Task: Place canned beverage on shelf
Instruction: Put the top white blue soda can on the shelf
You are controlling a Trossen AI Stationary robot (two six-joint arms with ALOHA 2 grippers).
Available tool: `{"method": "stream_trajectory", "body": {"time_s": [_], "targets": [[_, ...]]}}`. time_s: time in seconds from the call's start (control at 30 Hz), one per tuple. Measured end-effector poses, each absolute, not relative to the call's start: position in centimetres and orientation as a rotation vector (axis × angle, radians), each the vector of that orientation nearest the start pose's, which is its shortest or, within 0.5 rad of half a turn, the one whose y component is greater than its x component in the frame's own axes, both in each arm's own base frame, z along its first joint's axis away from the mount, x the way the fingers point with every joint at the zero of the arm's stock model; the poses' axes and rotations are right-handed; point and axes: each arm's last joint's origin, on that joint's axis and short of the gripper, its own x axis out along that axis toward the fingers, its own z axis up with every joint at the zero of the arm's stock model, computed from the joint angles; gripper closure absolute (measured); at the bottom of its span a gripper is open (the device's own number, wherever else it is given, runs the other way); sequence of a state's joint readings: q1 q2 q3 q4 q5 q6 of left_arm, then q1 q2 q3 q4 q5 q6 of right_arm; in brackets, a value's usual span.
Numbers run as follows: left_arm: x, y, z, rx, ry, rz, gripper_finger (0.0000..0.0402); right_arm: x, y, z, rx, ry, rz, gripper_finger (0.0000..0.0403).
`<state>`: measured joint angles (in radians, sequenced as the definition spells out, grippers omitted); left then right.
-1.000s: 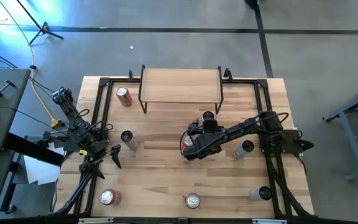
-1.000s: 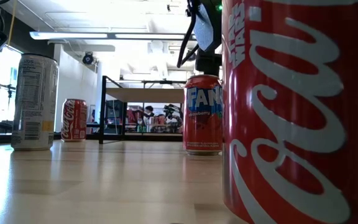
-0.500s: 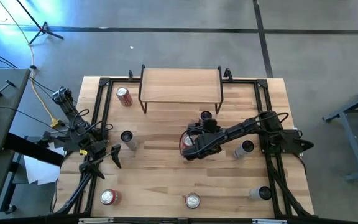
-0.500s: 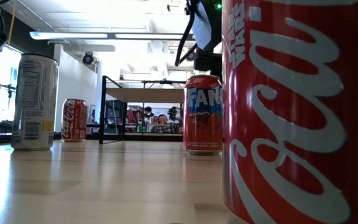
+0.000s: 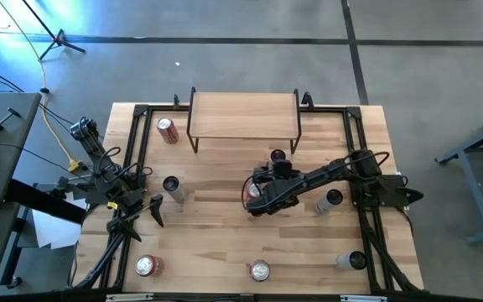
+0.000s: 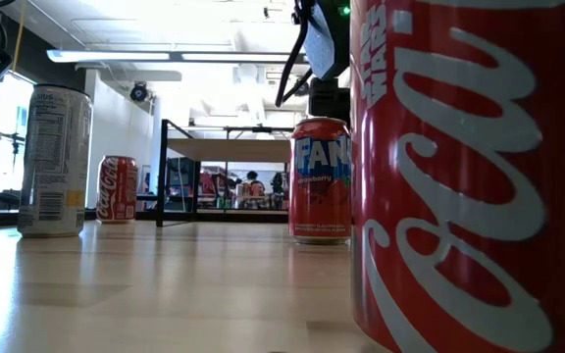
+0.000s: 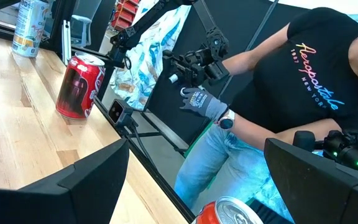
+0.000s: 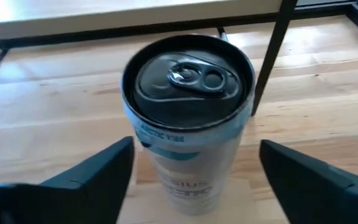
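Hovering in front of the shelf (image 5: 243, 113), right gripper (image 8: 188, 171) fingers (image 8: 98, 168) spreading wide around the black-topped can (image 8: 188, 124), gripping nothing.

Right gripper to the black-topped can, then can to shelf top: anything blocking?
Nothing visible between the right gripper and the black-topped can: it stands between the open fingers. The shelf top is bare, but a shelf leg stands just behind the can, so it likely must lift over the edge. The left gripper waits aside.

Robotics lab, concrete floor (image 5: 225, 67), framed test table (image 5: 216, 235), light stand (image 5: 57, 38)
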<state>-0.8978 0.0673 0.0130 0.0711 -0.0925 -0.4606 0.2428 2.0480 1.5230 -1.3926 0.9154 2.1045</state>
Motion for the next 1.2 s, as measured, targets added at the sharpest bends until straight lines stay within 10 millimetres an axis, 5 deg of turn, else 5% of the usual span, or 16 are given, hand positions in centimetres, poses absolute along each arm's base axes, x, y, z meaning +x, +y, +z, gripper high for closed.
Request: {"method": "stream_trajectory", "body": {"time_s": [0.13,1.2], "targets": [[6.5,-7.7,16.9,-0.443,0.171,-0.794,0.0041,34.9,6.3,18.7,0.572,0.383,-1.567,0.001],[6.5,-7.7,16.9,-0.443,0.171,-0.794,0.0041,35.1,3.5,19.0,0.488,0.327,-1.615,0.0004]]}}
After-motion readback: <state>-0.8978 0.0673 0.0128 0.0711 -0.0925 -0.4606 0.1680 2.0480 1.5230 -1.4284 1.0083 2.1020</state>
